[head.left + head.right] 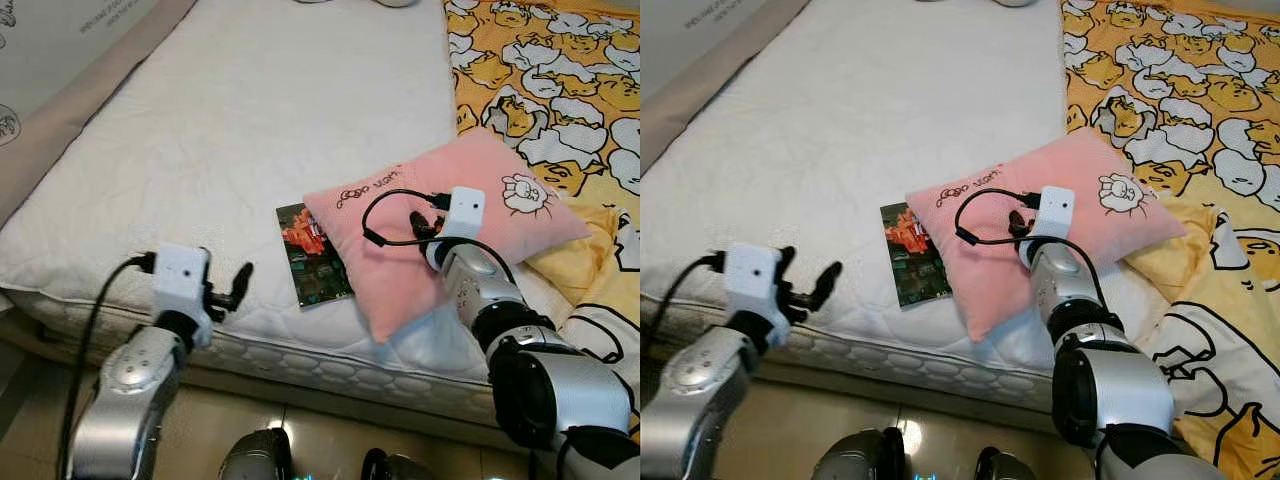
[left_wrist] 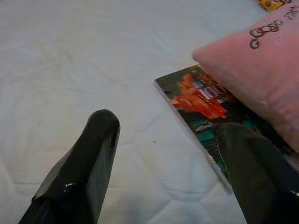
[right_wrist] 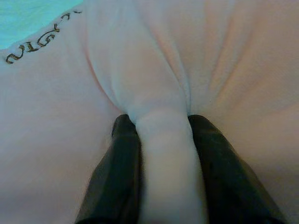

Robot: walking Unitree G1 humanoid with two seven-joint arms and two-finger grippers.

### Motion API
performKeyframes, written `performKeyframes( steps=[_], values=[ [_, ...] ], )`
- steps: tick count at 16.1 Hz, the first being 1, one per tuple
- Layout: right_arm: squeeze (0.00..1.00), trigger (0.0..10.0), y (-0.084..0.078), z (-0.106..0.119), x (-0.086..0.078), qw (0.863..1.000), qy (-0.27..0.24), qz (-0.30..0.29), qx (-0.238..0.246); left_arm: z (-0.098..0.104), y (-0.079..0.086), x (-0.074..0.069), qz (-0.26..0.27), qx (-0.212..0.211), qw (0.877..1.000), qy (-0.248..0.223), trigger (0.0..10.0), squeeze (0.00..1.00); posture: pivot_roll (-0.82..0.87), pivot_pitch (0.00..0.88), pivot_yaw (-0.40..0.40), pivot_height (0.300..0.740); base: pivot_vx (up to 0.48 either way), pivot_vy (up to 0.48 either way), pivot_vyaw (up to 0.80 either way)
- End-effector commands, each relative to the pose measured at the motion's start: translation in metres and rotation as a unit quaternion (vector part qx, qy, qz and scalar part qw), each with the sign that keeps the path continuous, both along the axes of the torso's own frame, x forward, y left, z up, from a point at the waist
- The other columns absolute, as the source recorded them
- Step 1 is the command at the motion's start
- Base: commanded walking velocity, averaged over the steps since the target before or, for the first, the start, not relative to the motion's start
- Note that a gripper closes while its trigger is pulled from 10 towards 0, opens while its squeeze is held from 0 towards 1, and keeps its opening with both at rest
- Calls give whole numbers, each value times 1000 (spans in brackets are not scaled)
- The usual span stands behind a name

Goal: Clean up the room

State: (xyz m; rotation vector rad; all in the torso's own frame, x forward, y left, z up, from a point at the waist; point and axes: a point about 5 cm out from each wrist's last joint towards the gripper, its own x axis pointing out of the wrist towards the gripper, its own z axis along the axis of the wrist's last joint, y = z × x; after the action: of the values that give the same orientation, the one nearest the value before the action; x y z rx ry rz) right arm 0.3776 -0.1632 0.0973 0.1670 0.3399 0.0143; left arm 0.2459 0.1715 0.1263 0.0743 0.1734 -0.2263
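Pinching a fold of the pink pillow, the right claw grips it.

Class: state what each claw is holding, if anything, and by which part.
The right claw pinches a fold of fabric in the middle of the pink pillow's top face. The left claw is open, holding nothing.

A white quilted mattress spreads beneath and beyond the left gripper. Right of the right gripper lies a yellow cartoon-print blanket. Beige floor shows nearer the robot than both.
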Motion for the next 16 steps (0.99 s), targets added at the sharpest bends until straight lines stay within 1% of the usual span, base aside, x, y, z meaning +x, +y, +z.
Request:
performKeyframes(
  steps=[1,3,4,5,6,8,10,12,13,14,15,16],
  values=[
    [0,0,-7,-22,-12,998,64,-6,-3,-5,-5,0,-19,-7,1000,9,10000,0,255,158,0,740,0,0,0],
    [0,0,-8,-11,-6,999,47,1,-10,-11,-17,-4,-71,-36,996,24,10000,0,249,145,-7,740,0,0,0],
    [0,0,-9,-8,-4,999,41,3,-14,-15,-21,-6,-90,-34,995,30,10000,0,244,140,-9,740,0,0,0],
    [0,0,-12,1,1,999,28,6,-23,-20,-29,-10,-125,-19,991,37,10000,0,242,132,-15,740,0,0,0],
    [0,0,-17,12,6,999,13,10,-34,-23,-32,-12,-147,-9,988,37,10000,0,241,127,-18,740,0,0,0],
    [0,0,-22,24,11,998,-1,17,-52,-23,-33,-10,-146,-13,989,35,10000,0,244,120,-29,740,0,0,0],
    [0,0,-28,41,17,995,-20,45,-91,-23,-33,-8,-140,-17,990,29,10000,0,246,113,-42,740,0,0,0],
    [0,0,-34,67,25,981,-49,91,-165,-24,-35,-5,-132,-24,991,23,10000,0,241,101,-59,740,0,0,0],
    [0,0,-36,80,28,970,-62,115,-205,-24,-36,-4,-129,-27,991,22,10000,0,237,93,-67,740,0,0,0],
    [0,0,-39,99,32,954,-78,146,-249,-26,-39,-1,-125,-31,992,20,10000,0,227,79,-82,740,0,0,0],
    [0,0,-40,108,34,950,-85,153,-260,-27,-39,0,-122,-34,992,19,10000,0,223,73,-87,740,0,0,0],
    [0,0,-42,123,36,941,-98,163,-280,-28,-41,3,-119,-37,992,18,10000,0,214,56,-97,740,0,0,0]
  ],
)
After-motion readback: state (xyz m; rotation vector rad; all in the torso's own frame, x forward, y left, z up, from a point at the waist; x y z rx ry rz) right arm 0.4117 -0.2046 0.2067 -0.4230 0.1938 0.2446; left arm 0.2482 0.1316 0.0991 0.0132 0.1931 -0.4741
